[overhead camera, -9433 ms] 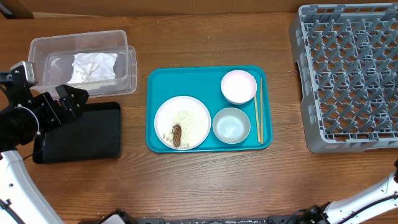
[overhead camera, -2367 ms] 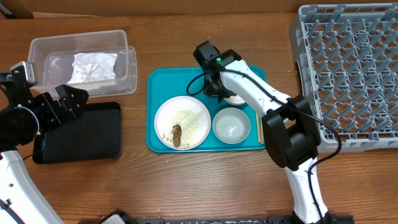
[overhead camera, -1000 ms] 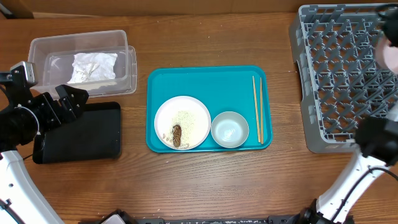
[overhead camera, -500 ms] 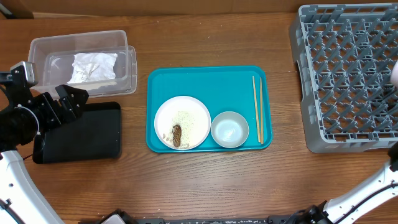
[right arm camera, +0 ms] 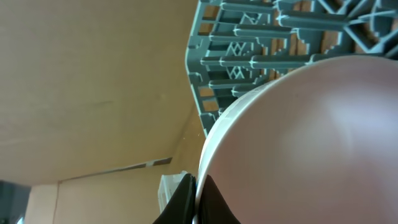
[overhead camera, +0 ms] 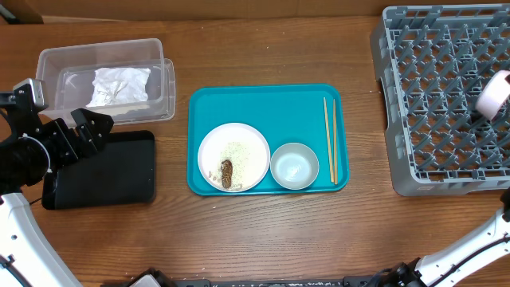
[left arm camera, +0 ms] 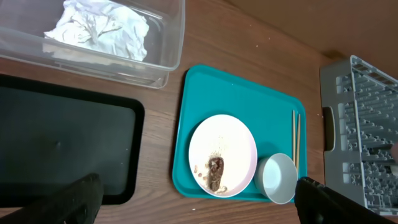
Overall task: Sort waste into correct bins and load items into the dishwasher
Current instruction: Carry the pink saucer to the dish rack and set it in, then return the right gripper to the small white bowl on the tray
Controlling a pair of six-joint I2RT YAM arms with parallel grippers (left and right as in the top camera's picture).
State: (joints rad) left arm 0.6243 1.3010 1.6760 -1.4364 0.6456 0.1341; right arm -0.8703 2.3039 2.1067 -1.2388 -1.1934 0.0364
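My right gripper point(right arm camera: 198, 200) is shut on the rim of the pale pink bowl point(right arm camera: 311, 143). It holds the bowl tilted on edge over the right side of the grey dish rack point(overhead camera: 438, 96); the bowl point(overhead camera: 493, 94) shows at the overhead's right edge. The plate point(overhead camera: 233, 156) with rice and a brown lump point(overhead camera: 227, 171), the blue-grey bowl point(overhead camera: 295, 165) and the chopsticks point(overhead camera: 329, 139) lie on the teal tray point(overhead camera: 263, 100). My left gripper point(left arm camera: 199, 205) is open and empty above the black tray point(overhead camera: 107, 171). The napkin point(overhead camera: 119, 84) lies in the clear tub point(overhead camera: 48, 60). No cup or sauce packet shows.
The dish rack's near wall point(overhead camera: 398, 179) stands just right of the teal tray. The clear tub sits behind the black tray at the far left, with bare wooden table point(overhead camera: 263, 231) along the front edge.
The pink bowl has come further into the overhead view, moving left over the rack's right side. The left arm and the things on the teal tray have not moved.
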